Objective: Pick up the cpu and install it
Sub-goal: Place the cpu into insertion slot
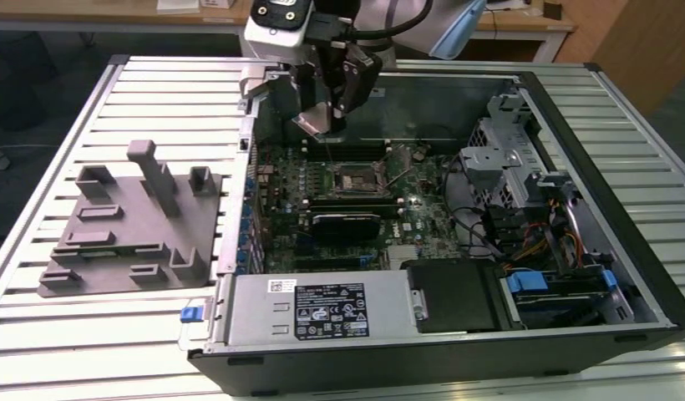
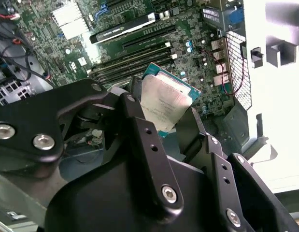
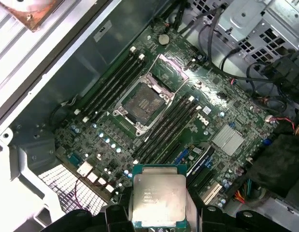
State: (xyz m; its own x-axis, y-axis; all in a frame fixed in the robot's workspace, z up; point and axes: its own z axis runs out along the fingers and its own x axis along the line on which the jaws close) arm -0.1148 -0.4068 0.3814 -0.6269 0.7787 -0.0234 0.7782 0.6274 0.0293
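Closed on the cpu (image 3: 158, 198), the hand (image 3: 158, 216) pinches it by two opposite edges between its dark fingers (image 2: 136, 112), with the pale metal top facing both wrist cameras and the green rim showing past the fingertips. In the exterior view the hand (image 1: 326, 119) hangs inside the open computer case (image 1: 643, 276), well above the motherboard (image 1: 320, 205), and the cpu (image 1: 312, 122) looks tilted rather than level. The socket (image 3: 142, 104) lies below and apart from it, flanked by rows of memory slots (image 3: 171, 128); in the exterior view the socket (image 1: 356, 177) sits a little toward that view's right of the hand. Its metal frame seems swung open, leaving the dark bed bare. Outside the case, on the slatted table (image 1: 53, 334), stands a grey plastic block (image 1: 119, 234). Judging by this, the pick-up is done and the carry to the socket is the step in hand; the install is not yet made. Seating would call for the cpu level, square to the socket's edges, centred over the bed, and set down gently.
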